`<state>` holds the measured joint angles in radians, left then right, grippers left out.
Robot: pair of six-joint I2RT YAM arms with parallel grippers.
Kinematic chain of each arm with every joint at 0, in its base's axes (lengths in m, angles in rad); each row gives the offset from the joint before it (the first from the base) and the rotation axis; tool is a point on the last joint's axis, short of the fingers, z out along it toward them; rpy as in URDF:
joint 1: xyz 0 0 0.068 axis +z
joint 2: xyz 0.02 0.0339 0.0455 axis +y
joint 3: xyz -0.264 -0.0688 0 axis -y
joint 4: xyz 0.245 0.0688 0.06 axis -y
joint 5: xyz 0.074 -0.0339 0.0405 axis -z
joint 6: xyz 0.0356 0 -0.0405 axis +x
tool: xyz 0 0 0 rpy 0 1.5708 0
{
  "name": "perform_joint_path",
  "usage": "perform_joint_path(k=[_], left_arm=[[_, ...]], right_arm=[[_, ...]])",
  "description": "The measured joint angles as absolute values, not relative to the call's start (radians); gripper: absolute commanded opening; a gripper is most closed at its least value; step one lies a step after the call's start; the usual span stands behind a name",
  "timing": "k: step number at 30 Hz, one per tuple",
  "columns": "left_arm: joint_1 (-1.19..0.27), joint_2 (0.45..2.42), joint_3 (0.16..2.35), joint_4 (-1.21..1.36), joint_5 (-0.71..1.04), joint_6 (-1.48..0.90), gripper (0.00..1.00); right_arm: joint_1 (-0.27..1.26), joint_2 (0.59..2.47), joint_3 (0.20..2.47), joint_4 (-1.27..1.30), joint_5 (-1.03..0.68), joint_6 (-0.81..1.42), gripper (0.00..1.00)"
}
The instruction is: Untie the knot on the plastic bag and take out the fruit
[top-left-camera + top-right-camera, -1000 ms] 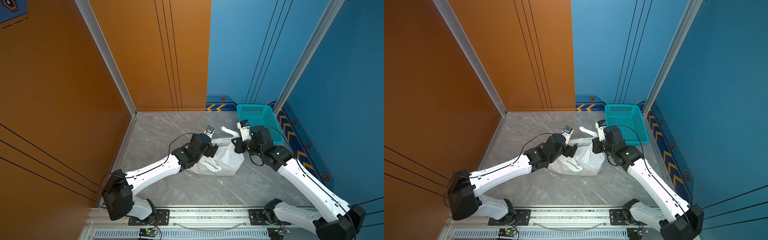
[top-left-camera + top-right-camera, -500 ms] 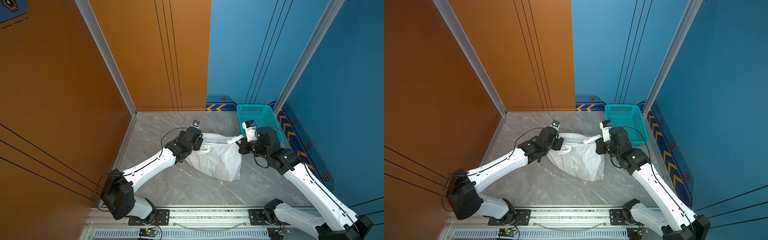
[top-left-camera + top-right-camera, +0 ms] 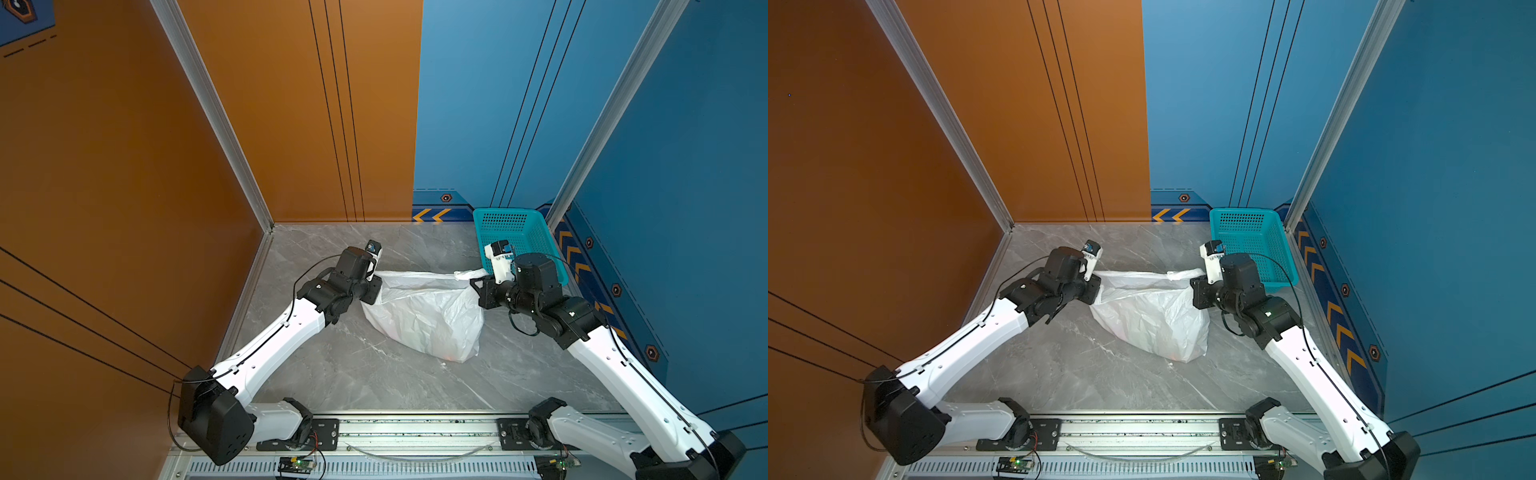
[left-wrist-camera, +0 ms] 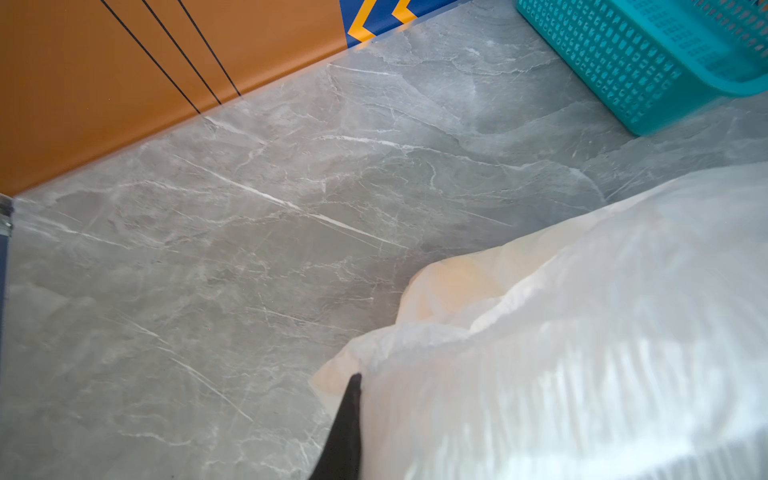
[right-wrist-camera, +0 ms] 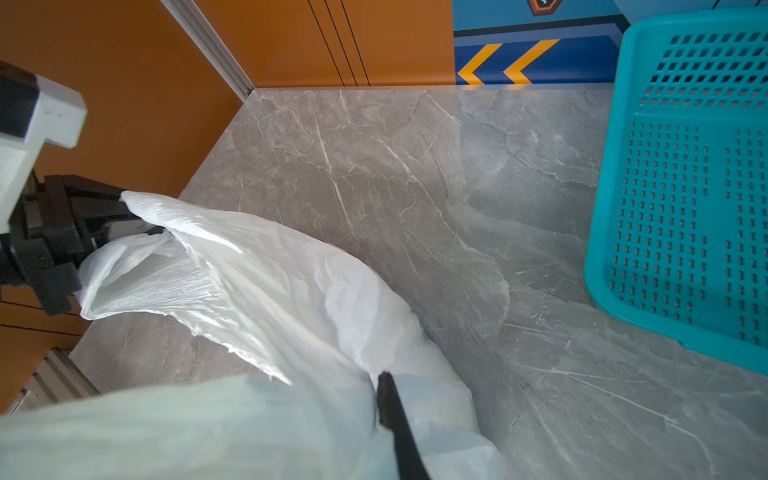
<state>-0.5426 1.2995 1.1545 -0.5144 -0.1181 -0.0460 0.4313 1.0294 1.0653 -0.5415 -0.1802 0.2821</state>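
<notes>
Plastic bag [image 3: 424, 320] taut, pinched by left end effector [image 3: 375, 286], right end effector [image 3: 475, 286].

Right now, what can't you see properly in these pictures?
- the fruit: only orange tints through the plastic bag; kinds and number hidden.
- right gripper: bag film covers its jaws in the right wrist view; grip unclear.

Left arm [image 3: 274, 340] and right arm [image 3: 623, 374] both rock white shells, chunky black joints [image 3: 216, 419] and thin black cables [image 3: 305, 272], tbh.
</notes>
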Motion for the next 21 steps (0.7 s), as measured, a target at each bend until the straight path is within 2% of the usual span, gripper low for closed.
perform_joint_path(k=[2,3,5,7,14,21], left_arm=[[-0.537,1.299,1.169,-0.537,-0.059,-0.052,0.00],[-0.537,1.299,1.174,-0.547,-0.031,-0.058,0.00],[-0.538,1.298,1.184,-0.561,0.015,-0.069,0.00],[-0.545,1.297,1.198,-0.571,0.047,-0.080,0.00],[-0.588,1.297,1.290,-0.589,0.116,-0.096,0.00],[-0.614,1.314,1.349,-0.597,0.141,-0.096,0.00]], right_arm=[[0.403,1.026,1.054,-0.550,-0.184,0.268,0.43],[0.389,1.025,1.052,-0.562,-0.187,0.253,0.55],[0.370,1.015,1.052,-0.587,-0.197,0.240,0.70],[0.358,0.989,1.057,-0.623,-0.212,0.216,0.79],[0.363,0.966,1.295,-0.764,-0.318,0.137,0.95],[0.526,1.090,1.575,-0.831,-0.338,0.074,0.95]])
